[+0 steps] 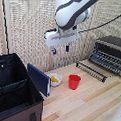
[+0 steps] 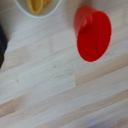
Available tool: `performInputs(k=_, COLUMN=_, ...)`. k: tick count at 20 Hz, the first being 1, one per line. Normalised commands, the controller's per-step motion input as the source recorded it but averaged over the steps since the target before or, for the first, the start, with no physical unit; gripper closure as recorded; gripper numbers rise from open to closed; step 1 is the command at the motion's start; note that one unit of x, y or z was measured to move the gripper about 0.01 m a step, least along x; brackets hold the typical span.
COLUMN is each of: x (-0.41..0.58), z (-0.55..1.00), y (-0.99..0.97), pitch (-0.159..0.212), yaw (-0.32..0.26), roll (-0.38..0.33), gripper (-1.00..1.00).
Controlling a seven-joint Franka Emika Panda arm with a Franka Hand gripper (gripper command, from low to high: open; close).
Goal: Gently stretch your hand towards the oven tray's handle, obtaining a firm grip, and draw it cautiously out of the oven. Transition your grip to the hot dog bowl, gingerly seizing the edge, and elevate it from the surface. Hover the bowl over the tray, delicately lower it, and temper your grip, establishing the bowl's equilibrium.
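The dark toaster oven point(image 1: 113, 47) stands at the exterior view's right, its lower flap with a long bar point(image 1: 91, 70) folded down. The wire-rack oven tray point(image 1: 104, 60) sits inside the oven's mouth. The hot dog bowl point(image 1: 55, 79), white with yellow food, sits on the wooden table beside a red cup point(image 1: 74, 81). My gripper point(image 1: 60, 49) hangs open and empty well above the bowl and cup. In the wrist view the bowl point(image 2: 37, 6) shows at the frame edge and the red cup point(image 2: 93, 35) close by; my fingers do not show there.
A big black fabric crate point(image 1: 15, 90) fills the exterior view's left, with a blue panel point(image 1: 39, 79) leaning against it right next to the bowl. A woven screen backs the scene. The wooden tabletop point(image 1: 90, 105) extends toward the front.
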Motion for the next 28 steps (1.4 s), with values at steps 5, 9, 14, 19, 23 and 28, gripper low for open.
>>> performInputs(k=5, x=0.139, z=-0.01, y=-0.19, pitch=0.002, yaw=0.093, roll=-0.339, gripper=-1.0)
performInputs(k=9, x=0.044, z=-0.04, y=-0.23, pitch=0.0, yaw=0.165, roll=-0.267, gripper=-1.0)
performInputs(k=14, x=0.0, z=-0.04, y=-0.22, pitch=0.0, yaw=0.19, roll=-0.264, gripper=-1.0)
performInputs(k=19, x=0.0, z=-0.06, y=-0.18, pitch=0.0, yaw=0.178, roll=-0.303, gripper=-1.0)
performInputs(k=23, x=0.0, z=-0.13, y=-0.15, pitch=-0.025, yaw=0.166, roll=-0.34, gripper=-1.0)
performInputs(k=28, x=0.0, z=-0.12, y=-0.13, pitch=-0.054, yaw=0.168, roll=-0.338, gripper=-1.0)
